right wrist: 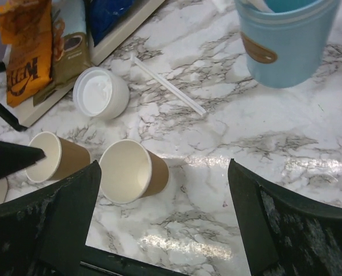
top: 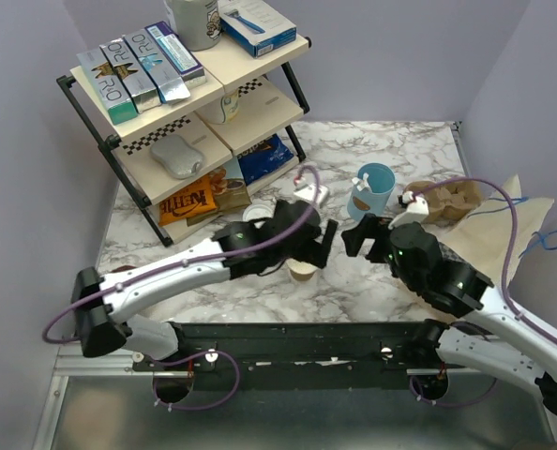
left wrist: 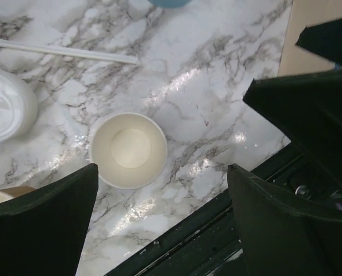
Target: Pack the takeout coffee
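A stack of round white plastic lids stands near the shelf's foot; it also shows in the left wrist view point(left wrist: 4, 106) and the top view point(top: 257, 214). A lidless tan paper cup point(left wrist: 128, 149) stands upright under my left gripper point(left wrist: 162, 172), which is open and empty above it. My right gripper point(right wrist: 164, 167) is open and empty, just right of that cup point(right wrist: 130, 171). In the top view the left gripper point(top: 323, 239) and right gripper point(top: 355, 234) face each other closely above the lidless cup point(top: 303, 272).
A second lidless tan cup point(right wrist: 53, 156) stands left of the first. A white straw point(right wrist: 168, 86) lies on the marble. A light-blue cup point(top: 372, 187) stands at the back. A kraft paper bag point(top: 504, 225) lies at right. The snack shelf point(top: 185, 103) is at back left.
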You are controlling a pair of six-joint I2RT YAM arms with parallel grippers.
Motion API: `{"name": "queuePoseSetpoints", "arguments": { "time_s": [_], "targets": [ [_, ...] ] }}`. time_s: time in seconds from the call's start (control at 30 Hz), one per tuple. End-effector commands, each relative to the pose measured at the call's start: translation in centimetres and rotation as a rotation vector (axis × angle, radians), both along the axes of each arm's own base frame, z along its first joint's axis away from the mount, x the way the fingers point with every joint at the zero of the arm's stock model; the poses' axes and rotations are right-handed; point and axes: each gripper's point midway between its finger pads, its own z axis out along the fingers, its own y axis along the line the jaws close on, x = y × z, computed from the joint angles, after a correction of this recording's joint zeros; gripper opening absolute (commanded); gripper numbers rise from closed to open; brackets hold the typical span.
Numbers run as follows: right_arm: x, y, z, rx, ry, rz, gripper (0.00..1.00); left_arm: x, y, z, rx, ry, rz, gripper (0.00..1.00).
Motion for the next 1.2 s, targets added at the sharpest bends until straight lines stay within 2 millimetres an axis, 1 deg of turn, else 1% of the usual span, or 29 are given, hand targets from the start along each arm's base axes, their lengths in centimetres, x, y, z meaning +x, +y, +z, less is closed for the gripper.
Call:
{"name": "queuePoseSetpoints", "arguments": {
  "time_s": [0.0, 0.03, 0.07, 0.1, 0.13, 0.17, 0.2, 0.23, 0.3, 0.33, 0.37, 0.4, 0.43, 0.47, 0.53, 0.57, 0.6, 0.63, 0.67, 0.7, 0.77, 0.8, 0.87, 0.9, 0.93, 0.97, 1.0, 1.03, 1.17],
  "targets": [
    [1.6, 4.3, 2.8, -0.014, -0.047, 0.140, 1.00, 3.1, 5.7, 1.9, -0.111, 0.019, 0.179, 0.99],
    [1.9, 5.0, 3.0, -0.020, -0.047, 0.159, 1.00, 3.8, 7.2, 0.6, -0.101, 0.041, 0.222, 0.99],
    [2.0, 6.1, 2.9, -0.023, -0.035, 0.198, 1.00, 5.1, 9.1, 0.3, -0.110, 0.050, 0.291, 0.99],
    [2.7, 7.3, 2.9, -0.038, -0.021, 0.215, 1.00, 5.5, 10.3, 0.5, -0.131, 0.051, 0.323, 0.99],
    [3.1, 8.2, 2.7, -0.045, -0.004, 0.231, 0.99, 5.5, 11.3, -0.4, -0.129, 0.071, 0.347, 0.99],
    [3.2, 9.2, 2.4, -0.050, 0.016, 0.259, 0.99, 6.3, 12.6, -0.5, -0.138, 0.068, 0.394, 0.99],
    [4.1, 10.7, 1.7, -0.073, 0.048, 0.274, 0.99, 6.5, 13.2, -0.4, -0.150, 0.063, 0.411, 0.99],
    [4.6, 11.5, 1.2, -0.081, 0.066, 0.286, 0.97, 6.6, 13.8, -1.1, -0.147, 0.071, 0.430, 0.99],
    [5.1, 13.5, 0.4, -0.095, 0.102, 0.342, 0.91, 7.5, 14.9, -1.3, -0.181, 0.067, 0.477, 0.99],
    [6.2, 15.0, -0.2, -0.116, 0.122, 0.359, 0.87, 7.7, 15.3, -2.0, -0.184, 0.079, 0.485, 0.99],
    [6.8, 16.0, -0.7, -0.128, 0.137, 0.381, 0.85, 8.0, 14.9, -1.9, -0.228, 0.091, 0.477, 0.99],
    [7.3, 16.4, -1.3, -0.149, 0.163, 0.385, 0.83, 8.7, 15.7, -2.3, -0.239, 0.103, 0.508, 0.99],
    [8.4, 17.2, -0.3, -0.136, 0.153, 0.382, 0.77, 8.9, 15.8, -2.9, -0.244, 0.121, 0.510, 0.99],
    [9.1, 18.0, -2.6, -0.162, 0.210, 0.398, 0.75, 9.2, 15.5, -2.8, -0.269, 0.133, 0.501, 0.99],
    [10.3, 18.5, -3.8, -0.168, 0.242, 0.395, 0.66, 10.2, 16.2, -3.9, -0.262, 0.155, 0.532, 0.99],
    [11.1, 19.1, -4.5, -0.174, 0.253, 0.395, 0.64, 10.6, 16.4, -3.9, -0.271, 0.154, 0.542, 0.99],
    [11.6, 19.5, -5.0, -0.185, 0.257, 0.405, 0.63, 11.0, 16.3, -4.4, -0.266, 0.170, 0.548, 0.99],
    [12.1, 19.8, -5.4, -0.193, 0.262, 0.407, 0.59, 11.3, 16.5, -4.6, -0.269, 0.173, 0.558, 0.99],
    [12.9, 20.4, -4.8, -0.184, 0.245, 0.411, 0.55, 12.0, 17.0, -4.7, -0.277, 0.171, 0.580, 0.99],
    [13.3, 20.8, -6.4, -0.207, 0.271, 0.421, 0.54, 12.2, 16.9, -5.1, -0.283, 0.188, 0.578, 0.99],
    [14.1, 21.2, -7.1, -0.207, 0.281, 0.427, 0.52, 13.0, 17.4, -5.4, -0.301, 0.193, 0.601, 0.99],
    [14.5, 21.7, -7.8, -0.212, 0.291, 0.440, 0.51, 13.4, 17.6, -5.9, -0.294, 0.203, 0.614, 0.99],
    [15.1, 21.6, -8.5, -0.223, 0.301, 0.436, 0.50, 13.6, 17.2, -6.2, -0.311, 0.222, 0.591, 0.99],
    [15.5, 21.5, -8.7, -0.240, 0.295, 0.429, 0.48, 13.7, 17.3, -6.7, -0.305, 0.236, 0.597, 0.99],
    [15.7, 21.5, -9.5, -0.258, 0.301, 0.427, 0.46, 13.8, 17.2, -7.0, -0.302, 0.243, 0.593, 0.99],
    [15.9, 21.5, -9.7, -0.271, 0.299, 0.429, 0.45, 14.0, 17.2, -7.0, -0.301, 0.244, 0.591, 0.99],
    [16.0, 21.4, -10.0, -0.287, 0.299, 0.435, 0.44, 14.1, 17.1, -7.5, -0.293, 0.260, 0.588, 0.99],
    [16.1, 21.4, -10.6, -0.297, 0.308, 0.438, 0.43, 14.2, 17.1, -7.7, -0.291, 0.264, 0.587, 0.99],
    [16.5, 21.4, -11.6, -0.321, 0.322, 0.447, 0.41, 14.7, 17.1, -8.3, -0.275, 0.278, 0.590, 0.99]
  ]
}}
